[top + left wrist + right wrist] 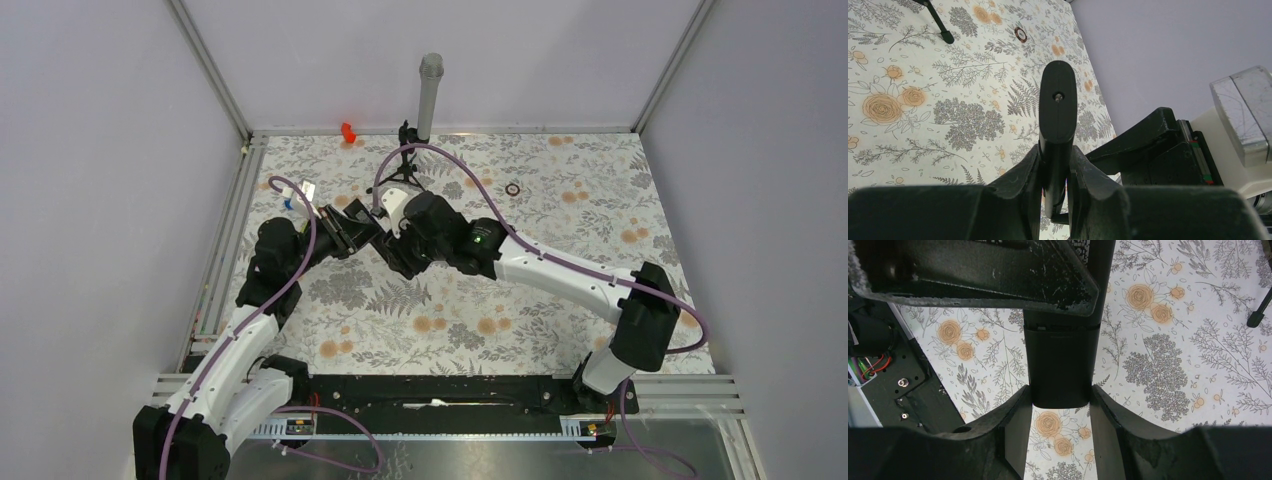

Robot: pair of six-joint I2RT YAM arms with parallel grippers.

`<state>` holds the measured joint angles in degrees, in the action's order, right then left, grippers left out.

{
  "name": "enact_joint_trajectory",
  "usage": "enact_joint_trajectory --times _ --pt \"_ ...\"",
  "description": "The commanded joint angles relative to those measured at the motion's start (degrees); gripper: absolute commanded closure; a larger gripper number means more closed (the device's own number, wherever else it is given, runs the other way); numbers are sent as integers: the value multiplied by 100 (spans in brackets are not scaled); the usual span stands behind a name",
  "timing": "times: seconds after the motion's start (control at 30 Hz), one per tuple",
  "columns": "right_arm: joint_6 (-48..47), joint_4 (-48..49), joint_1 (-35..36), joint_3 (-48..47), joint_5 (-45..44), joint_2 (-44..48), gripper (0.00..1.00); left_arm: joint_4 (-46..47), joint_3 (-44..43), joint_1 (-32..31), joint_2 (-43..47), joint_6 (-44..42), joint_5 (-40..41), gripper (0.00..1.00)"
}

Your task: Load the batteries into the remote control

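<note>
The remote control point(1058, 107) is a slim black bar held off the table, seen end-on in the left wrist view. My left gripper point(1055, 150) is shut on its broad faces. My right gripper point(1060, 395) is shut on the remote's other end point(1062, 367), with the fingertips against both edges. In the top view the two grippers meet over the left middle of the table, the left gripper point(350, 228) facing the right gripper point(392, 240). A tiny blue thing point(288, 203) shows by the left rail; it is too small to tell whether it is the batteries.
A black tripod stand point(403, 168) holding a grey microphone point(430, 95) stands at the back middle. A red object point(348, 131) sits at the back wall. A small dark ring point(513, 189) lies at back right. A white piece near the left rail is part of my left arm.
</note>
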<state>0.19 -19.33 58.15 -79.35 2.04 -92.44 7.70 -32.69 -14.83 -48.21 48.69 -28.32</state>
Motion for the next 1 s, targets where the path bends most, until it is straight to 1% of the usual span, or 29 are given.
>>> enact_joint_trajectory --times 0.0,0.33,0.6,0.77,0.97 --pt "186 100 58 -405 -132 -231 57 496 -301 -55 77 290 -564 100" --pt "373 -29 47 -664 -173 -392 54 684 0 -51 145 194 -631 100" --pt "353 44 48 -641 -50 -410 50 371 -199 -55 -51 448 -670 100" --pt "357 -347 47 -816 2 -562 47 -28 -446 -55 -180 547 -719 100" --pt "402 -726 47 -921 -81 -650 46 -118 -493 -46 -425 814 -859 100"
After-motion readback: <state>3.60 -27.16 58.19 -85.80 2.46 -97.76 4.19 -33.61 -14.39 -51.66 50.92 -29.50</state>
